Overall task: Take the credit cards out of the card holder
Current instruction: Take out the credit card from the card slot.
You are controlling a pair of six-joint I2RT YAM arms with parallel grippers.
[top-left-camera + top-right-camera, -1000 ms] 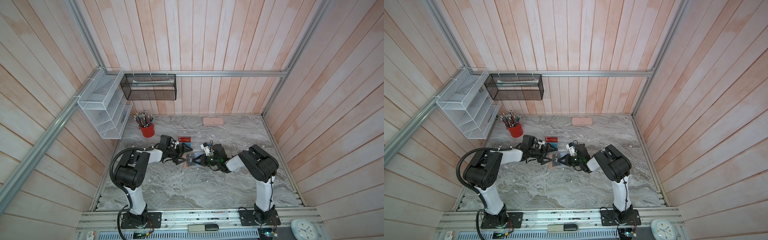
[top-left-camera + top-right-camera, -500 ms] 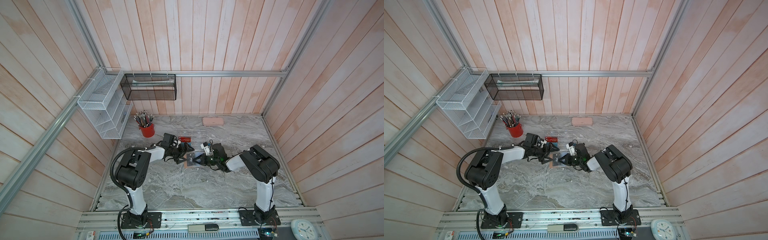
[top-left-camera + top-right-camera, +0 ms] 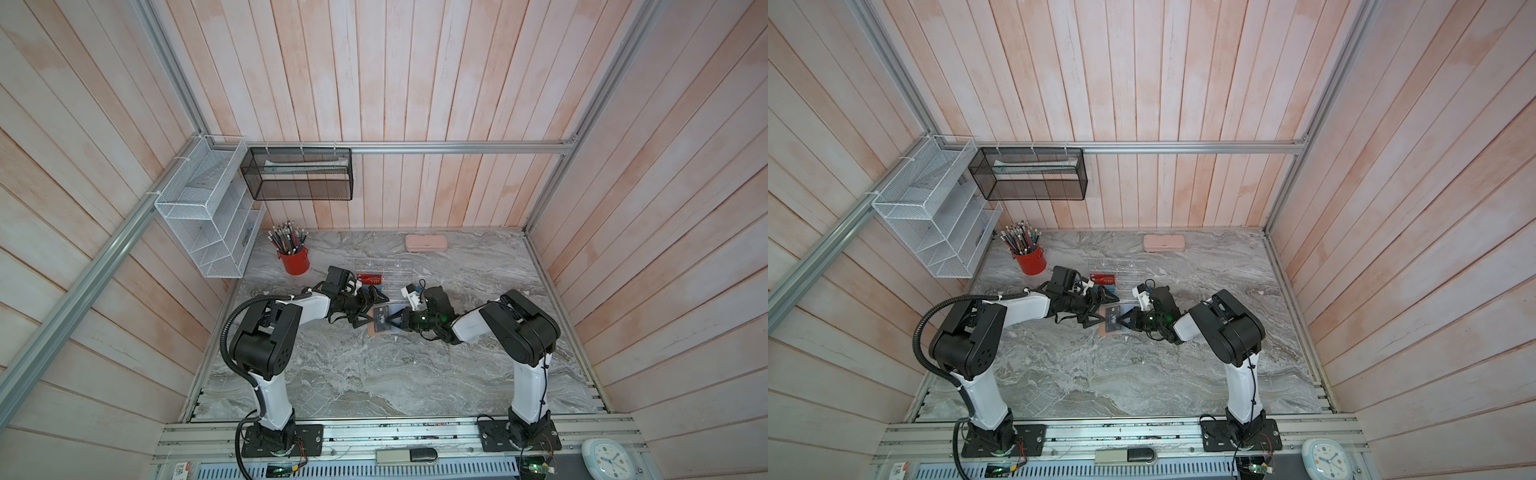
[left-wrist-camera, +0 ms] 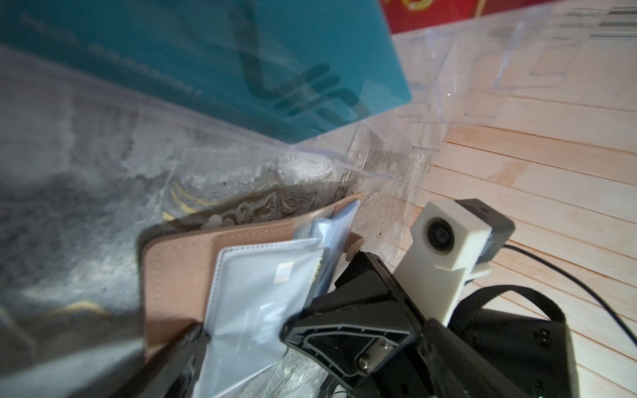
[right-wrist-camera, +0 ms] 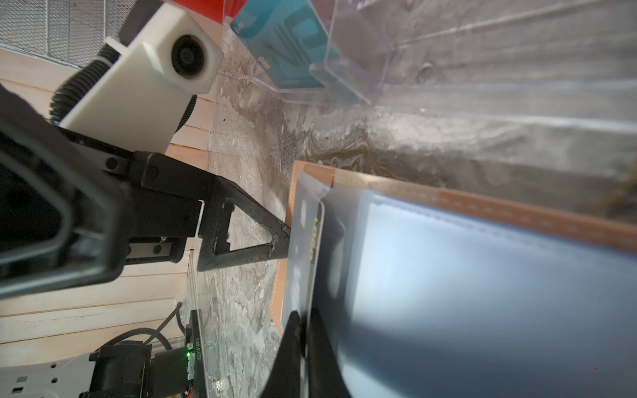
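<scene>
only dimly, black card (image 5: 303,258) behind frosted card holder (image 4: 172,262) sleeve

Grey marble table (image 3: 353,374) with red pencil cup (image 3: 294,260), pink case (image 3: 427,242), clear rack (image 3: 395,268), card holder (image 4: 172,268)

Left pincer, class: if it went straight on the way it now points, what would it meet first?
Probably the card holder: one fingertip seems to touch its edge. The right pincer lies beyond.
</scene>
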